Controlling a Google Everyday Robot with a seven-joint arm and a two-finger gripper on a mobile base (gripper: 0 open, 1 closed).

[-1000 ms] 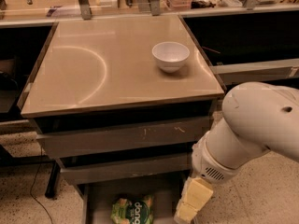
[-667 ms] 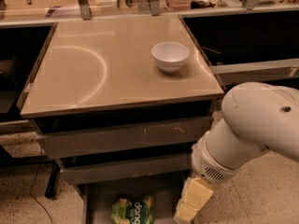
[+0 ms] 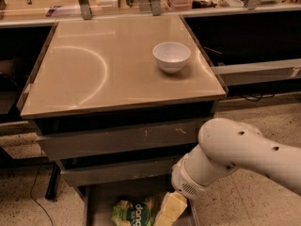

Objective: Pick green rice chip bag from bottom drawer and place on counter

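The green rice chip bag [image 3: 133, 213] lies in the open bottom drawer [image 3: 100, 200] at the lower edge of the camera view, partly cut off. My gripper [image 3: 167, 212], pale yellow at the end of the white arm [image 3: 225, 149], hangs inside the drawer just right of the bag, close to its right edge; its tip runs out of view. The beige counter [image 3: 94, 69] sits above the two shut grey drawer fronts.
A white bowl [image 3: 171, 56] stands on the counter's right rear part. Dark recessed bays [image 3: 244, 36] lie left and right of the counter. A shelf with clutter runs along the back. Speckled floor surrounds the drawer unit.
My arm has swung left and lower, bringing the gripper closer to the bag's right side. The bag, bowl and drawer have not moved.
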